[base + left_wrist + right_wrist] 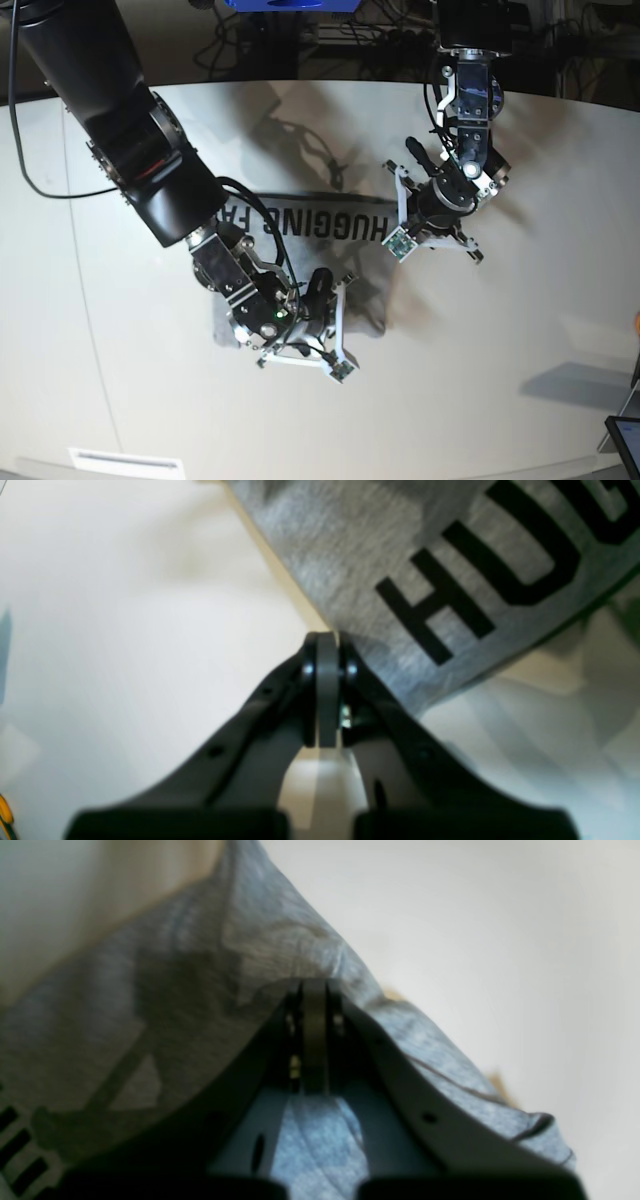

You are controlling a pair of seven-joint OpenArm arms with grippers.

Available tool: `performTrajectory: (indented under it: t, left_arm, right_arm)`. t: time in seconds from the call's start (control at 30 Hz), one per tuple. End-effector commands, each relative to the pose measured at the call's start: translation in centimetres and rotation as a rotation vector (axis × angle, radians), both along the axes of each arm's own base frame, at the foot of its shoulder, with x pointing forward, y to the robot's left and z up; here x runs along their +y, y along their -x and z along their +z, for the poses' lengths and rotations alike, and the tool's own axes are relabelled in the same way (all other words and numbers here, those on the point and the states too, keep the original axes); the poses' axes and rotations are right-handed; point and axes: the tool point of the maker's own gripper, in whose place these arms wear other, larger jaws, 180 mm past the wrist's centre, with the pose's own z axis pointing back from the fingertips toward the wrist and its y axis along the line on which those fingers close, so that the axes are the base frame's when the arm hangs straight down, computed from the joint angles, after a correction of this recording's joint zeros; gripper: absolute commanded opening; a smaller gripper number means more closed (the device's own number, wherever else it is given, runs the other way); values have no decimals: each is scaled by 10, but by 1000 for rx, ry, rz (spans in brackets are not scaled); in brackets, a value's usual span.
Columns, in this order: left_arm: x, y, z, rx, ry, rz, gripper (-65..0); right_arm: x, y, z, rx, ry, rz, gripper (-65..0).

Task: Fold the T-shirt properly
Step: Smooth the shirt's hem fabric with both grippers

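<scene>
The heather-grey T-shirt [300,250] lies folded into a rectangle on the white table [520,350], its black lettering running along the far strip. In the left wrist view my left gripper [328,636] is shut right at the shirt's edge [350,580], close to the corner beside the letter H, and the fabric runs up to the pads. My right gripper [314,984] is shut above the grey cloth [200,990], both fingers bare, at the shirt's near side. In the base view the arms hide both fingertips.
Cables and a blue object [290,4] sit behind the table's far edge. A dark screen corner [625,440] shows at the lower right. A white label [125,462] lies near the front edge. Arm shadows fall across the tabletop.
</scene>
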Motion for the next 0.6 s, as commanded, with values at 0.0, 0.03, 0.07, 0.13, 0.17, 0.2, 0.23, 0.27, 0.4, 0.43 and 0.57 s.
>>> performTrajectory:
  t: [0.0, 0.03, 0.07, 0.13, 0.17, 0.2, 0.23, 0.27, 0.4, 0.43, 0.57]
  left_arm:
    - [-1, -8, 12, -44, 11, 0, -648]
    - [-1, -8, 12, -44, 11, 0, -648]
    - [-1, -8, 12, -44, 11, 0, -648]
    - [-1, -9, 12, -46, 11, 0, -648]
    - [-1, -9, 13, -47, 11, 0, -648]
    - [-1, -10, 13, -47, 10, 0, -648]
    - [-1, -10, 13, -49, 10, -1, -648]
    - [-1, -10, 13, -48, 9, -1, -648]
    - [-1, -11, 14, -48, 8, 1, -648]
    - [0, -11, 14, -49, 8, 2, -648]
    - [0, -11, 13, -48, 7, 3, -648]
  right_arm:
    - [10, -18, 28, -70, -46, 3, -644]
    - [9, -20, 27, -74, -46, 1, -644]
    - [8, -21, 27, -75, -47, -1, -644]
    - [5, -23, 24, -69, -40, -8, -644]
    - [5, -25, 25, -74, -40, -10, -644]
    - [4, -28, 25, -80, -45, -13, -644]
    - [4, -29, 25, -84, -49, -15, -644]
    - [2, -31, 25, -89, -51, -20, -644]
    - [-1, -34, 22, -95, -56, -29, -644]
    - [-2, -34, 20, -92, -55, -31, -644]
    - [-5, -33, 14, -77, -46, -39, -641]
